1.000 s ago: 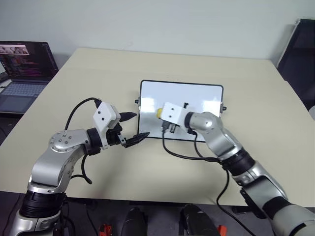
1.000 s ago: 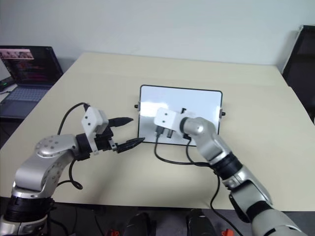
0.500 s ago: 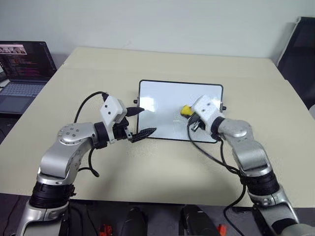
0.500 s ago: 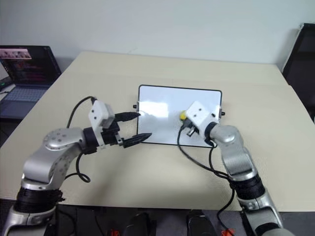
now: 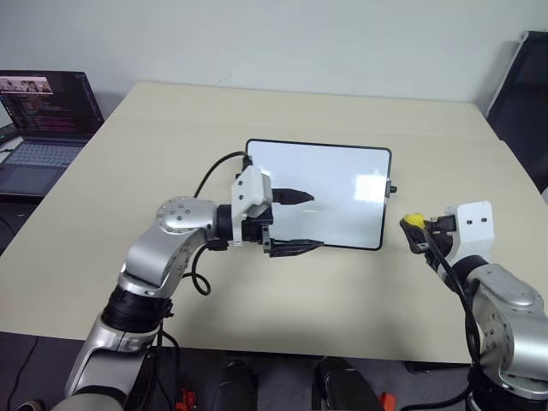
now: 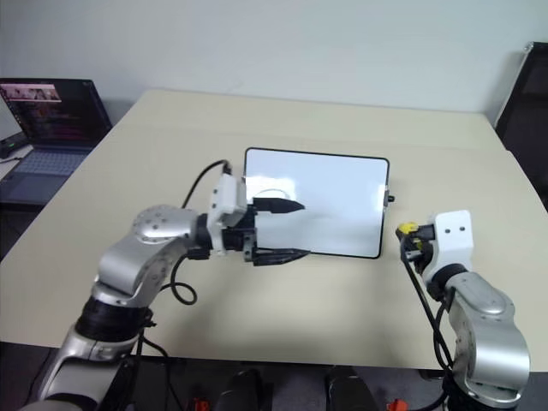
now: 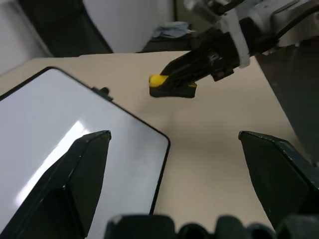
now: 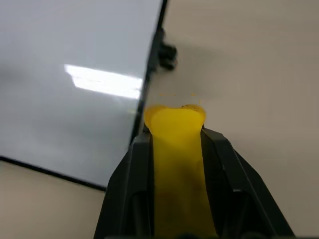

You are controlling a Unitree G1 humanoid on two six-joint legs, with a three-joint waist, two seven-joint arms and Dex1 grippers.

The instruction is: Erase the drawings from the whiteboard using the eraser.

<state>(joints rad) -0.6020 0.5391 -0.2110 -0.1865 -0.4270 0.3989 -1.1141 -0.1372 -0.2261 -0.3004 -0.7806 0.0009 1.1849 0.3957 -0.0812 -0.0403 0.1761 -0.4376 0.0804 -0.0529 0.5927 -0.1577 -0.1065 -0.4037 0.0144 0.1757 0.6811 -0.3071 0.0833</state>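
Fig.: whiteboard (image 5: 342, 193) lies flat near table (image 5: 171, 137) centre, long axis running left–right; its surface reads blank white w/ glare only, no drawings to be made out. Judged: wiping is largely or wholly done.

Right gripper (image 5: 416, 231) is clamped on the eraser (image 5: 413, 221). The yellow block sits betw. both black fingers, its yellow end sticking out past the tips, per right wrist view (image 8: 174, 164). It hangs over bare table just beside the board's right short edge, close to the small black knob (image 5: 392, 190), i.e. off the board. From this claw the board lies to the robot's left.

Left gripper (image 5: 295, 222) has fingers spread wide apart, nothing betw. them. One tip is over the board's mid area, the other near its front edge, pointing toward the robot's right. Left wrist view looks along these fingers at the board's corner (image 7: 159, 139) and the eraser (image 7: 169, 85) beyond.

Key relation: left arm is nearer the board, but the right one carries the eraser. Any further pass would need the right claw to travel leftwards back over the right edge, along the board's long axis. Laptop (image 5: 43, 120) sits well apart at far left.
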